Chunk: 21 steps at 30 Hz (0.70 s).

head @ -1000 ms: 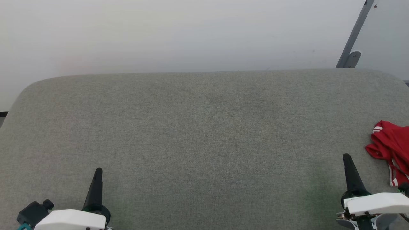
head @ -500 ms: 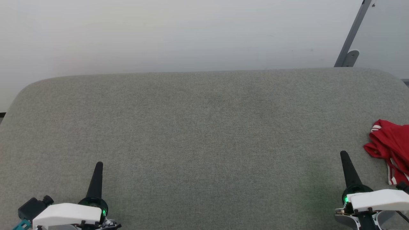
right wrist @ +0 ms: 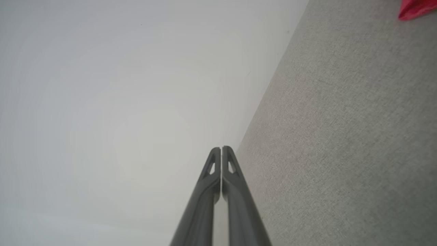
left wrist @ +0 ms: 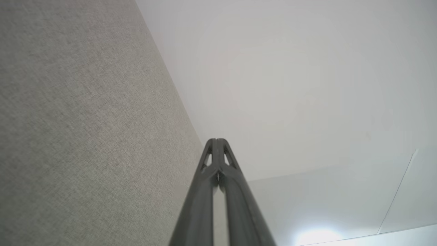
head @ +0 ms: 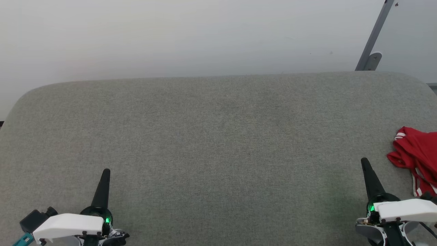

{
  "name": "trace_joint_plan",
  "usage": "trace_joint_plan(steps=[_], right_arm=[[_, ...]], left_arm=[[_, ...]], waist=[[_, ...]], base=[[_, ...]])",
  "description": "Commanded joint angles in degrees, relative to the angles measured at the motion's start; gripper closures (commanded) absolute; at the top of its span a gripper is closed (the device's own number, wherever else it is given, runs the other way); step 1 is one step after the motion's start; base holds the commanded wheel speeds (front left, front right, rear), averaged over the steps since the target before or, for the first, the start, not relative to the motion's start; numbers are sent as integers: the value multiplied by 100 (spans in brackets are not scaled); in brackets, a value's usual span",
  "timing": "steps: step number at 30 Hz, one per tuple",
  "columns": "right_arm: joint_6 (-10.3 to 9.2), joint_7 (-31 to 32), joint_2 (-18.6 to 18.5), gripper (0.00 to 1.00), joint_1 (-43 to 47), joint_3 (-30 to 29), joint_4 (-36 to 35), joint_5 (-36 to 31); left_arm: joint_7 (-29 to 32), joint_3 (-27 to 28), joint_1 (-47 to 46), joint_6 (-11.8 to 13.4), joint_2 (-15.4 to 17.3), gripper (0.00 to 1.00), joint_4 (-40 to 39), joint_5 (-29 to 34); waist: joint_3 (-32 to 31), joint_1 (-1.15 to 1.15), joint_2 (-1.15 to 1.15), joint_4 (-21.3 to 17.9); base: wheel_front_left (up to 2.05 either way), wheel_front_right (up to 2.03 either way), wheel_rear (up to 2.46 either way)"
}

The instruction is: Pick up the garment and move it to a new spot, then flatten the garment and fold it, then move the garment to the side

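Observation:
The garment [head: 418,153] lies crumpled at the far right edge of the grey fabric surface [head: 218,136]; it is bright red with white stripe trim and is cut off by the picture's edge. A red corner of the garment [right wrist: 414,8] also shows at the top right of the right wrist view. My right gripper [head: 364,160] stands shut and empty a short way left of the garment, not touching it. My left gripper [head: 106,171] is shut and empty at the lower left. Both wrist views show the fingers pressed together, left gripper [left wrist: 216,140] and right gripper [right wrist: 221,147].
The grey surface has rounded far corners and ends at a pale wall [head: 191,37]. A grey metal strut with a bracket [head: 372,44] rises at the back right.
Both grippers have moved a little forward over the surface, still shut. The head view has shifted slightly, so the garment and strut sit a bit higher and further left.

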Motion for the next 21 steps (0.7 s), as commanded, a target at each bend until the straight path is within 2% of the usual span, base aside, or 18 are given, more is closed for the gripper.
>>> trace_joint_plan(steps=[1, 21], right_arm=[[1, 52, 12, 100, -125, 4, -16, 135], [1, 272, 42, 100, -246, 11, 79, 998]], left_arm=[[43, 39, -136, 3, -3, 100, -12, -113], [297, 149, -309, 4, -92, 100, 76, -898]], waist=[[1, 0, 0, -3], [15, 0, 0, -57]], base=[[0, 0, 0], [0, 0, 0]])
